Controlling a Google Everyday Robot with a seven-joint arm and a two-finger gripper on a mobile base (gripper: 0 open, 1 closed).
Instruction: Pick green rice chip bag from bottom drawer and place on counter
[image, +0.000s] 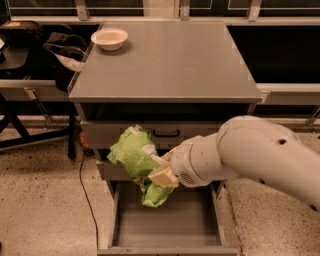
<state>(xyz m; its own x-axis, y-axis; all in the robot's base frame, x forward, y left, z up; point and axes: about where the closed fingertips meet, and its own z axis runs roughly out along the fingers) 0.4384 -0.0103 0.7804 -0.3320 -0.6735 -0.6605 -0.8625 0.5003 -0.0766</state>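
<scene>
We see the arm (260, 150) reaching in low from the right. Its gripper (161, 174) hangs before the upper drawers, above the open drawer (165, 227). Jaws clamped on the bag (131, 154), which is held in the air below the surface (165, 65). A bowl (109, 38) sits at the far-left corner.

1. Arm (265, 152): white and thick, entering from the right and reaching leftward below the front edge of the counter (165, 65).
2. Wrist (192, 162): tilted, pointing down and left.
3. Gripper (159, 173): below the front edge, near its middle, clamped on the green rice chip bag (131, 154).
</scene>
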